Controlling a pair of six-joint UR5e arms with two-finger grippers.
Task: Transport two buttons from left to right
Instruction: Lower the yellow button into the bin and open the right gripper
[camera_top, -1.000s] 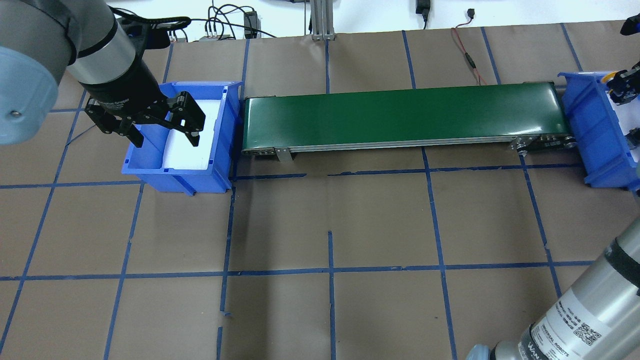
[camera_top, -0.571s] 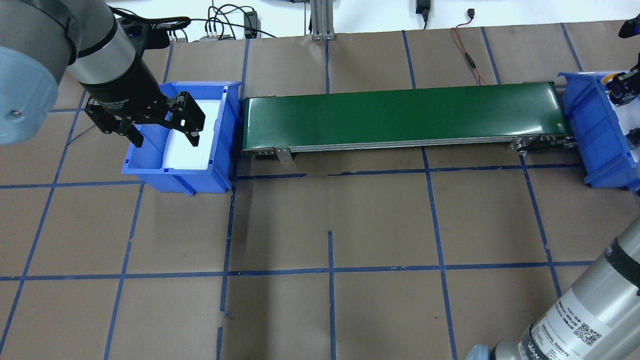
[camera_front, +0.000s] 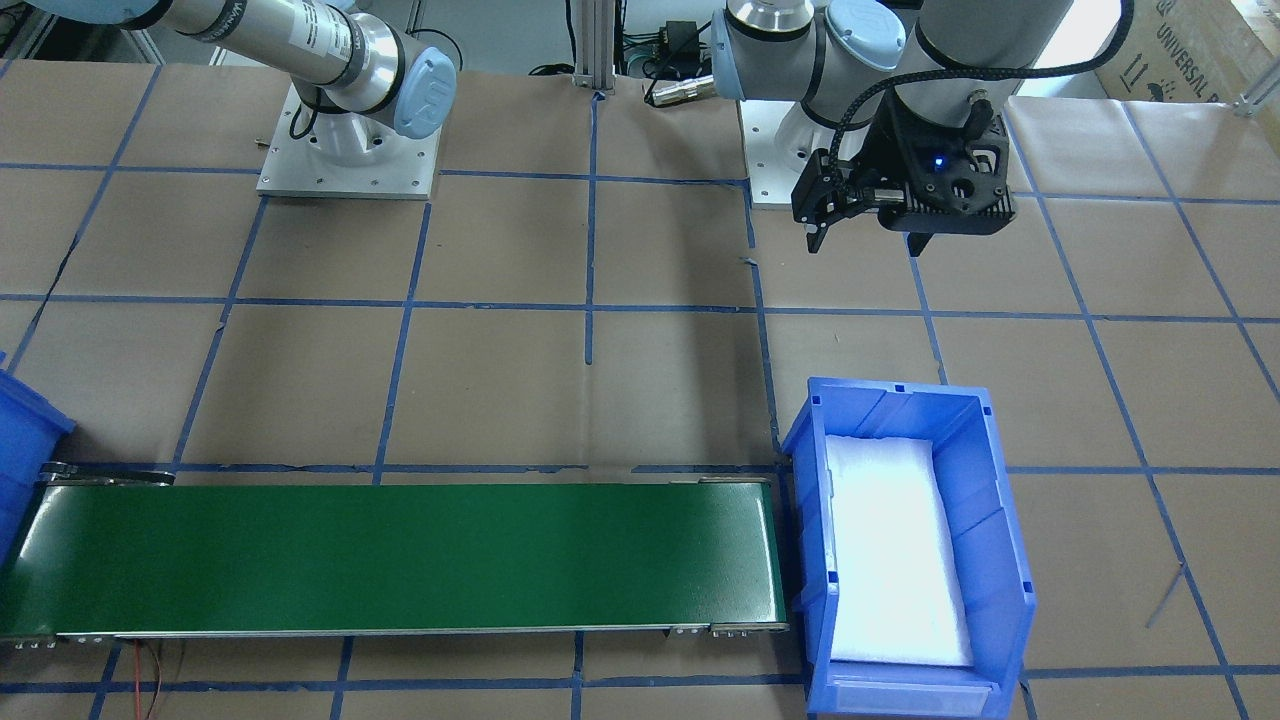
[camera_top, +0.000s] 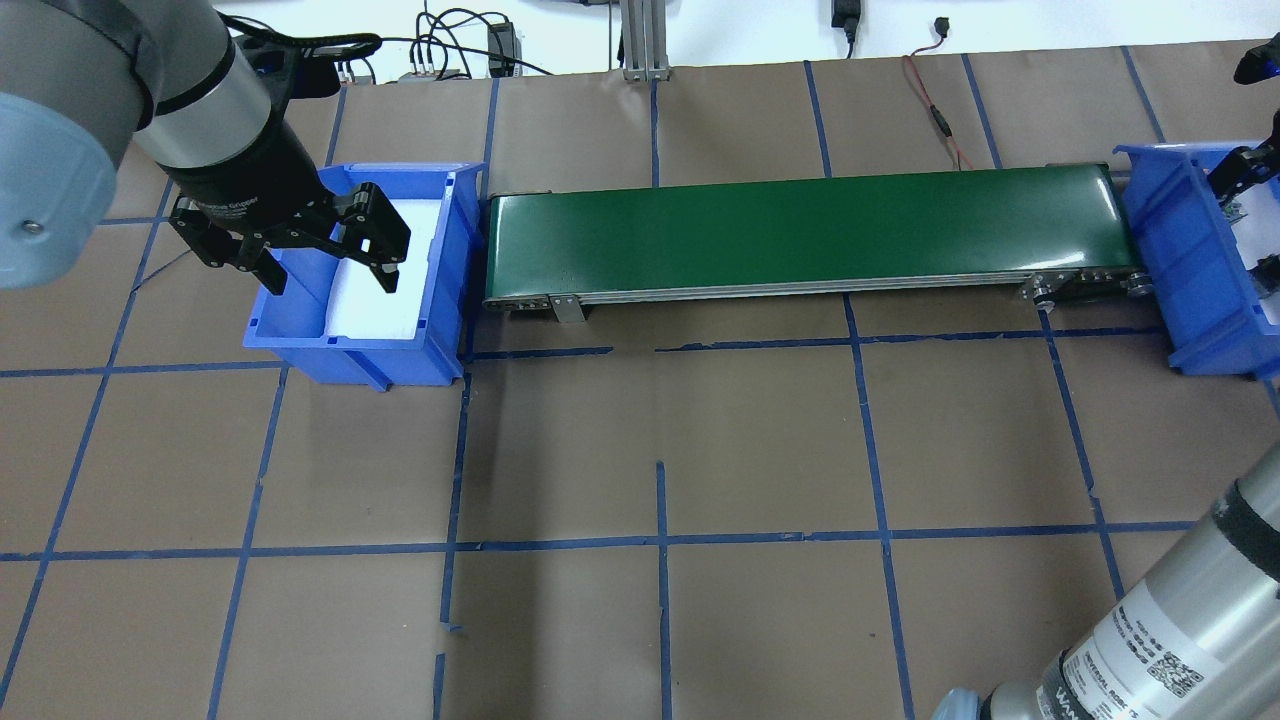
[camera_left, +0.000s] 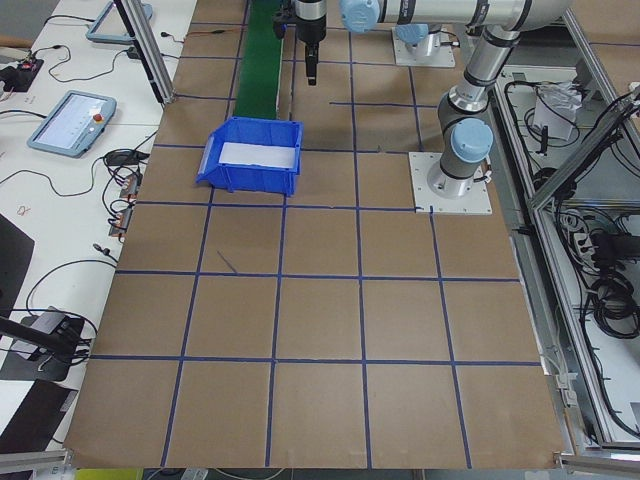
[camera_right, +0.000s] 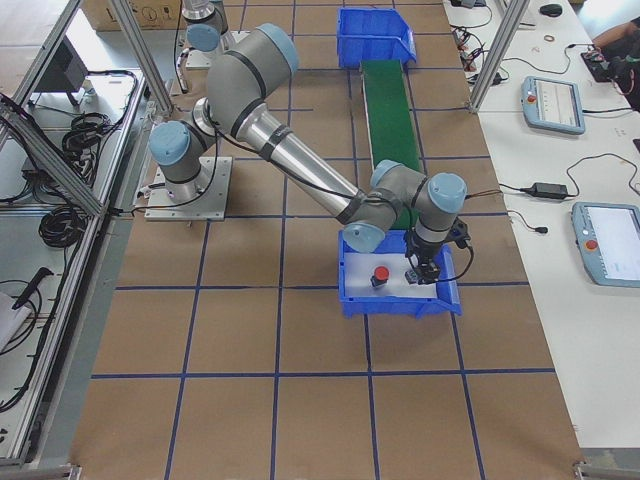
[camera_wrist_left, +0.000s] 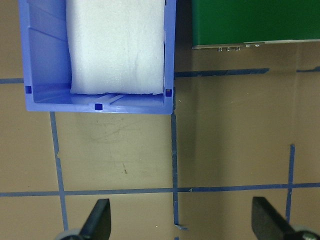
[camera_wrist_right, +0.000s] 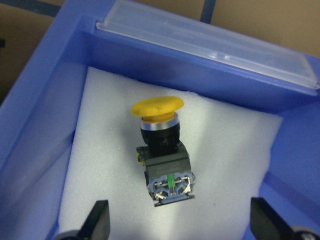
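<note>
The left gripper (camera_top: 332, 283) and right gripper (camera_wrist_right: 182, 222) spread apart; right arm (camera_top: 1170, 640) reads "UNIVERSAL ROBOTS".

The silver-grey left arm (camera_top: 190, 90) holds the black two-finger left gripper (camera_top: 332, 283) pointing straight down, its fingers (camera_wrist_left: 97, 220) spread wide. The silver-grey right arm (camera_right: 300, 165) is extended far outward with the wrist bent down; the black two-finger right gripper (camera_wrist_right: 181, 225) appears equally spread, with only its fingertips in view.
</note>
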